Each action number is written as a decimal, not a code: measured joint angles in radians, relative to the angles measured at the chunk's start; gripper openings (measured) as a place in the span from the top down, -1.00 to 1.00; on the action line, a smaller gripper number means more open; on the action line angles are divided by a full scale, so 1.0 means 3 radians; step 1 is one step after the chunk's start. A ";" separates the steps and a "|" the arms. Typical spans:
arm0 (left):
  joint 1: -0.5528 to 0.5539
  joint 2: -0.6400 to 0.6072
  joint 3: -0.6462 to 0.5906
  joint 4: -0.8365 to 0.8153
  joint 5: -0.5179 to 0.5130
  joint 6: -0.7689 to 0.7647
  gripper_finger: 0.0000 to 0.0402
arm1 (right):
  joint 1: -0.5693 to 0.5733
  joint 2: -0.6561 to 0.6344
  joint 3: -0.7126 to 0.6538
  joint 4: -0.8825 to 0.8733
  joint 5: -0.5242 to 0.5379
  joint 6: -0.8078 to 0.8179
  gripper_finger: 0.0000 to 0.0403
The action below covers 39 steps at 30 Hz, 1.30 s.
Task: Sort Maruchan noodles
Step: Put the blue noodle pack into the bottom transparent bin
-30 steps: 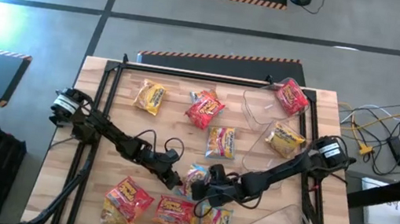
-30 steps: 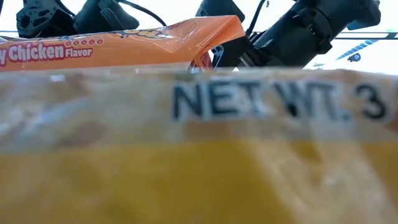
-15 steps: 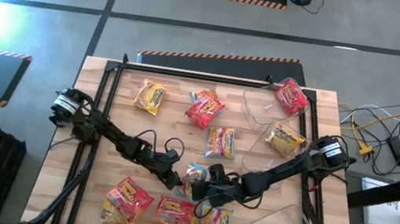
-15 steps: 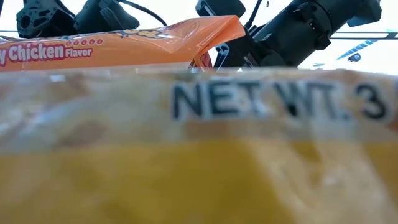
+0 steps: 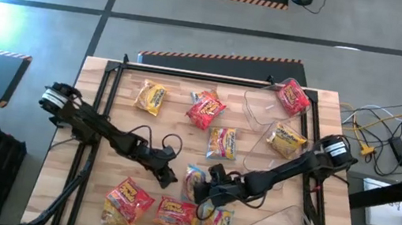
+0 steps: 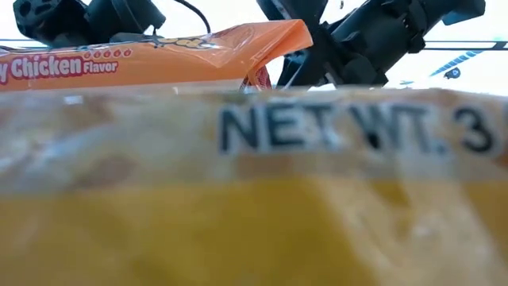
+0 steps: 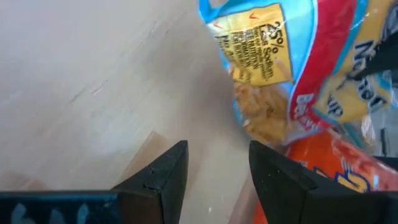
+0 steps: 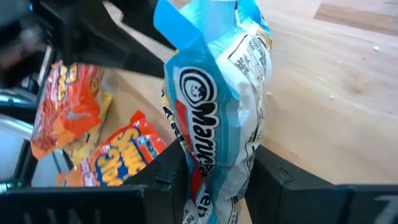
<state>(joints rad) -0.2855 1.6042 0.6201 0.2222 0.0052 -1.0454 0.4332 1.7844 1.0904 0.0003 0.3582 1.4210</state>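
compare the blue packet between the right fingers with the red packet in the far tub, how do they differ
The blue packet is light blue and stands on edge in the right gripper; the red packet is red and lies flat, untouched, in the clear tub. Both are crinkly ramen packets.

Wooden table [image 5: 97, 193]; scattered noodle packets [image 5: 206, 111]

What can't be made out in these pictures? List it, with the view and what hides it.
- Low view: a yellow packet against the lens hides the table and both grippers' fingers.
- Right wrist view: the right gripper holds the light blue packet, whose lower end is hidden between the fingers.
- Left wrist view: the orange packet is cut off by the edge.
- High view: packet flavour text too small.
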 joint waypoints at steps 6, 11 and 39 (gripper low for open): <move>0.0000 -0.0314 0.0004 -0.0167 -0.0163 0.0075 0.24 | -0.0005 -0.0299 -0.0006 -0.0220 -0.0177 -0.0083 0.47; 0.0001 -0.0404 0.0007 -0.0158 -0.0253 0.0117 0.24 | -0.0010 -0.0615 -0.0006 -0.0299 -0.0529 -0.0128 0.48; 0.0020 -0.0385 0.0014 -0.0167 -0.0346 0.0092 0.24 | 0.1119 -0.1731 -0.0001 -0.1783 -0.2096 0.1519 0.48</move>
<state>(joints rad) -0.2794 1.4887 0.6243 0.1722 -0.0986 -1.0180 0.7688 1.2652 1.0902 -0.5345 -0.2705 1.8767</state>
